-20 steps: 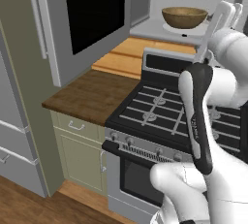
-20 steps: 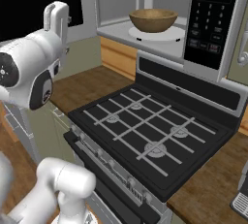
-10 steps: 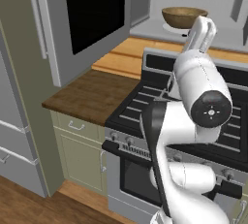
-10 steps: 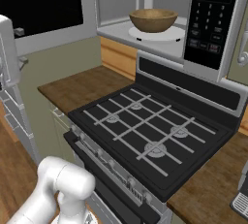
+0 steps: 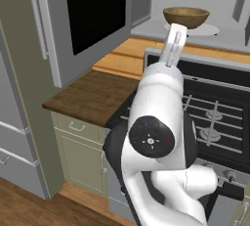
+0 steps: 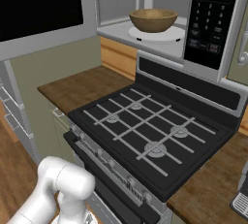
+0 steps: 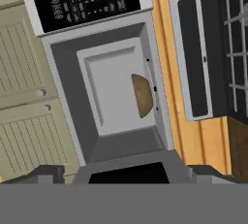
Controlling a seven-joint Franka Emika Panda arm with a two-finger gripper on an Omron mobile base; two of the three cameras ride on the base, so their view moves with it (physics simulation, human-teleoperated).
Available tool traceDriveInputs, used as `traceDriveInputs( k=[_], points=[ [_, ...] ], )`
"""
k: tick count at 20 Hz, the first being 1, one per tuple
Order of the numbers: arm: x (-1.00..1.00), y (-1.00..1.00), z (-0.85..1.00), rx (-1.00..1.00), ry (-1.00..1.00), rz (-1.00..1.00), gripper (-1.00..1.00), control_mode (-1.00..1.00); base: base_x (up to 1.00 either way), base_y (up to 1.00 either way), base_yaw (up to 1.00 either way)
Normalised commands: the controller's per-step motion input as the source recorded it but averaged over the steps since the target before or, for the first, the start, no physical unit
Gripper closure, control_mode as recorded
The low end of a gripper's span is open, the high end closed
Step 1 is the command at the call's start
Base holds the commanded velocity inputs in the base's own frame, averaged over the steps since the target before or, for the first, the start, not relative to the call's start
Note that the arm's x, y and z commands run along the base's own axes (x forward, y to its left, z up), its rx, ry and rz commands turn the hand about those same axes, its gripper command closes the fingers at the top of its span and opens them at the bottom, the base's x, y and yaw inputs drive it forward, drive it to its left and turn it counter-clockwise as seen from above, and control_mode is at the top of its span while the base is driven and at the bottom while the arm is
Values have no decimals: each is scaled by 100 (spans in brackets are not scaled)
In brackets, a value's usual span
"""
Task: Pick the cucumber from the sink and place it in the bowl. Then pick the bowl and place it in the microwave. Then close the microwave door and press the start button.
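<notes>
The wooden bowl [image 5: 185,17] [image 6: 153,19] stands on the white turntable plate [image 6: 156,35] inside the microwave [image 6: 210,19], upright. I cannot see the cucumber; the bowl's inside is hidden from me. The sink is out of view. The microwave door [image 5: 93,10] [image 6: 38,5] hangs open to the left, black window facing out. My gripper [image 7: 127,172] is open and empty, well back from the microwave and facing its cavity. My gripper [image 7: 128,173] lies along the bottom of the hand view.
A black gas stove [image 6: 150,126] [image 5: 215,117] sits below the microwave. A wooden counter [image 5: 93,95] [image 6: 85,85] lies to its left, above pale green cabinets [image 5: 78,146]. My own white arm [image 5: 156,122] blocks the middle of the left base view.
My arm has swung left, from the right side of the left base view to its middle, and has left the upper part of the right base view. The bowl has not moved.
</notes>
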Motion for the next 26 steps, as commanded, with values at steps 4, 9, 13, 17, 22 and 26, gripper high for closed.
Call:
traceDriveInputs(
  k=[4, 9, 13, 17, 22, 26],
  points=[
    [0, 63, -14, 0, 1, -8, -100, -100, 0, 0, 0],
    [0, 62, -42, 0, 0, -6, -100, -100, 0, 0, 0],
    [0, 65, -54, 0, 0, -4, -100, -100, 0, 0, 0],
    [0, 62, -43, 0, 0, -4, -100, -100, 0, 0, 0],
    [0, 57, -43, 0, 0, -4, -100, -100, 0, 0, 0],
    [23, 50, -51, 0, 0, -3, -100, -100, 0, 0, 0]
  ],
)
